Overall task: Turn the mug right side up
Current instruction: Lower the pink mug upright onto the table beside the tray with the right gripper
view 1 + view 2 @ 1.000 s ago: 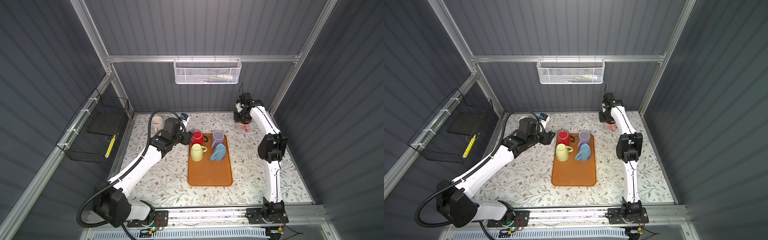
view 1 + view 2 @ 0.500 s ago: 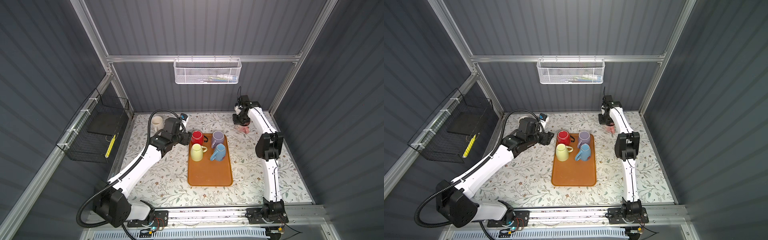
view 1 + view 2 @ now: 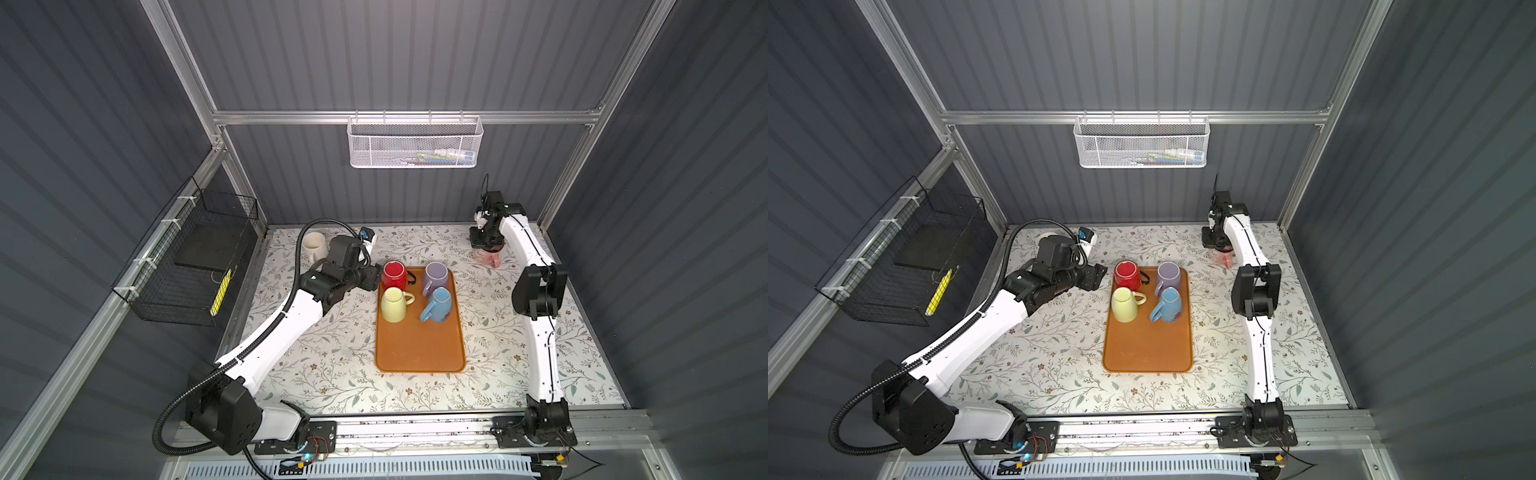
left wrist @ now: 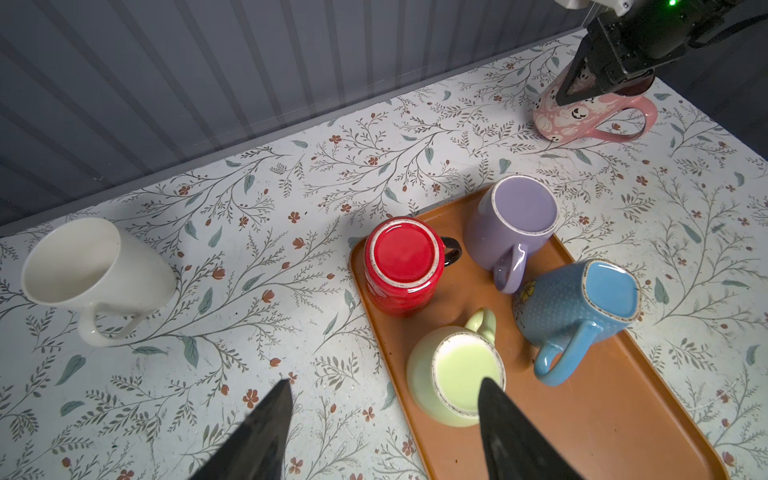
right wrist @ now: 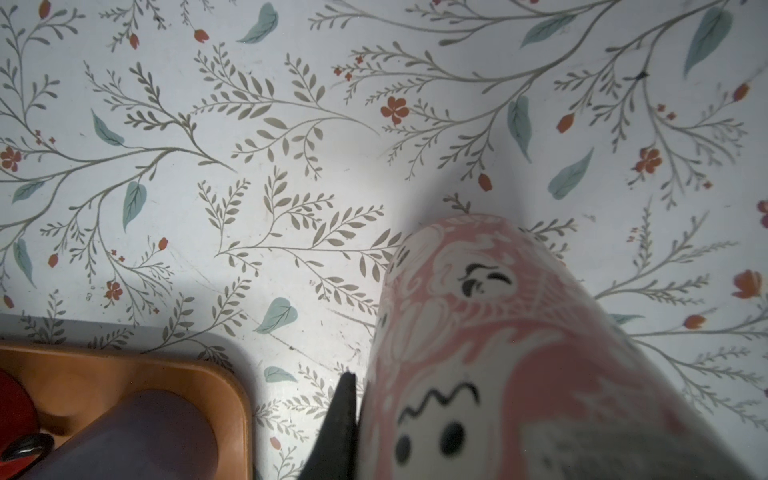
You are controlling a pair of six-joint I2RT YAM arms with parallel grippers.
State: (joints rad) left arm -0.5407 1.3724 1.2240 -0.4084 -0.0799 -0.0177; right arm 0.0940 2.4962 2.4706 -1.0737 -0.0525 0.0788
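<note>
On the orange tray (image 3: 419, 349), the yellow mug (image 4: 457, 374) and three others sit bottom-up, not yet turned; the left gripper (image 4: 384, 386) hovers empty beside them, fingers spread. Farther back a white mug (image 4: 95, 270) stands upright. The right gripper (image 4: 586, 85) pinches the rim of the pink mug (image 4: 582, 120), mouth-up on the table (image 3: 332, 353), so only its release seems left.

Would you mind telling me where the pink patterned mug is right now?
In both top views the pink patterned mug is at the back right of the table, off the orange tray, with the right gripper shut on its rim.
</note>
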